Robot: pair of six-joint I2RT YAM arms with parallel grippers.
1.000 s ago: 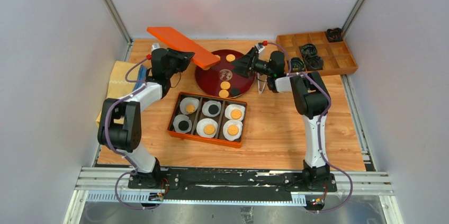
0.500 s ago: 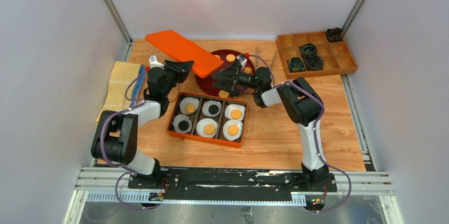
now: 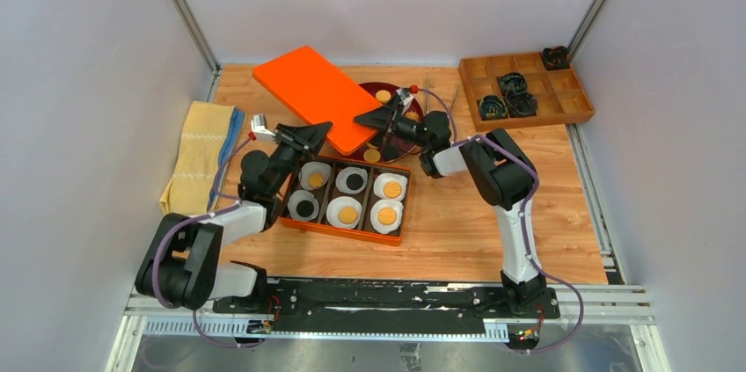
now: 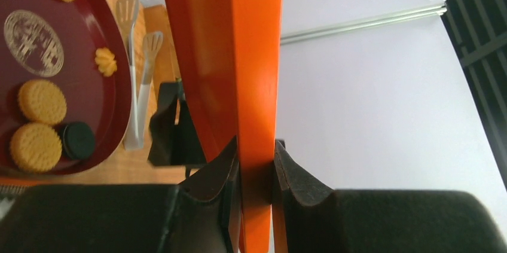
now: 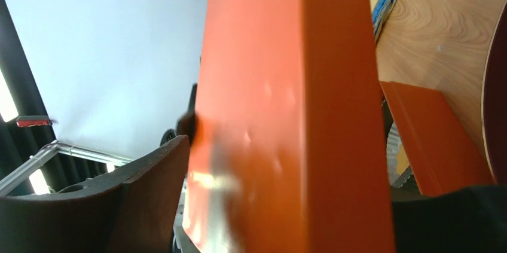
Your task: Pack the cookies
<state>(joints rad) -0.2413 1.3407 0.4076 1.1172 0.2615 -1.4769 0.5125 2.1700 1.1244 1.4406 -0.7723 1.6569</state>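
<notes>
While my left fingers [image 4: 224, 166] are pinching one edge of the orange lid [image 3: 317, 95], closed down tight on it, my right fingers [image 5: 161, 169] are standing wide around its other end, and I cannot tell whether they are truly gripping. I am holding the lid tilted above the desk [image 3: 457, 214], partly over the dark red plate [image 4: 116, 103]. Six cookies [image 3: 348, 214] are sitting in the orange box [image 3: 343, 229], one in each compartment, while others are lying on the plate

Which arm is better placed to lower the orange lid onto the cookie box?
Left, probably. The left gripper firmly pinches the orange lid beside the cookie box; the right gripper flanks the far end, grip unclear.
</notes>
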